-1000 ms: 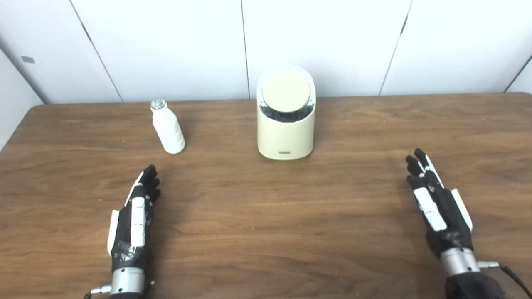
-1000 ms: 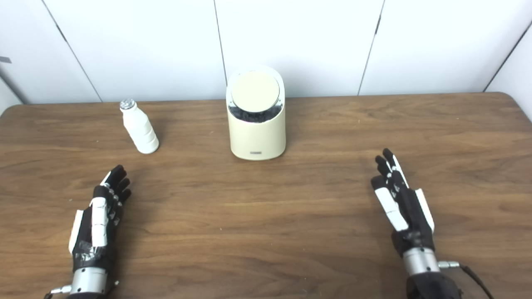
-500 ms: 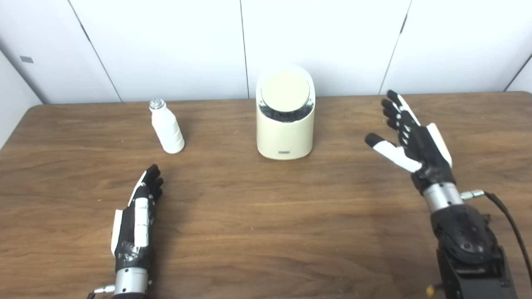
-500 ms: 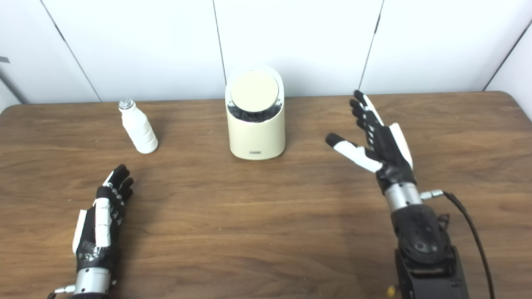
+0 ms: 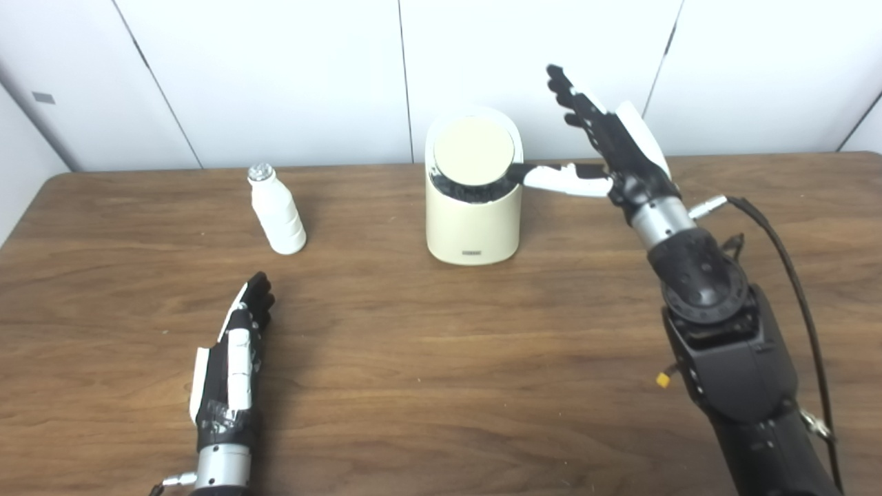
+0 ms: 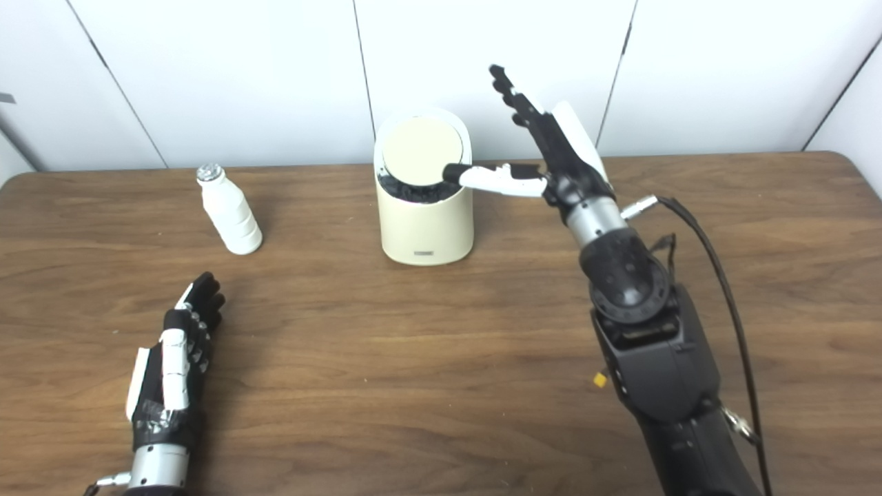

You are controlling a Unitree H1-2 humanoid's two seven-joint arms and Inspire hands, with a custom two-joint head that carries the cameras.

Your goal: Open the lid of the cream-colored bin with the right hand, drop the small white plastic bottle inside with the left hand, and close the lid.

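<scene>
Standing upright near the far edge of the wooden desk, the cream-colored bin is seen with its round lid tilted toward the cameras and shut, a dark gap showing just under the lid's lower rim. The right hand is raised beside the bin's right side with its fingers spread and pointing up toward the white wall panels; nothing is held by it, and its white thumb is stretched sideways so that the dark tip reaches the bin's upper right rim, though contact cannot be confirmed. The small white plastic bottle is placed upright on the desk, well to the left of the bin, its silver cap on top. The left hand is laid low over the desk, near the front left, nearer than the bottle and apart from it, with its fingers extended and empty.
</scene>
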